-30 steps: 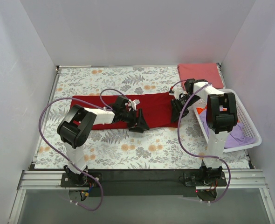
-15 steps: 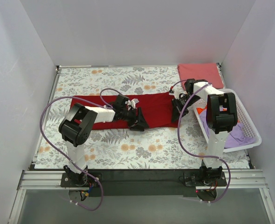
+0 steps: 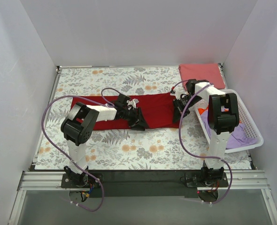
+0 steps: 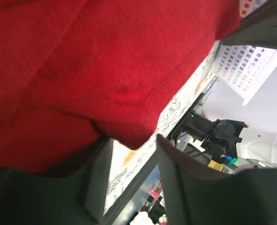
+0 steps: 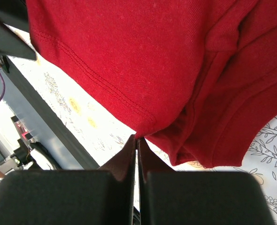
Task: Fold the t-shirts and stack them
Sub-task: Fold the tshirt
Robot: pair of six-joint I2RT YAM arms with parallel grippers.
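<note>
Crimson t-shirt [image 3: 153, 105], hem pinched by right gripper [image 5: 137, 138], lies partly under gaping left gripper [image 4: 134, 139].

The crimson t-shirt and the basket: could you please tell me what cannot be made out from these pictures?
Top view: the left claw and right claw cover the crimson t-shirt where they meet it, so neither grip is readable there.
Top view: the right arm hides much of the basket, so its shirt count is unclear.
Left wrist view: the shirt runs off the frame edges, hiding its overall shape.
</note>
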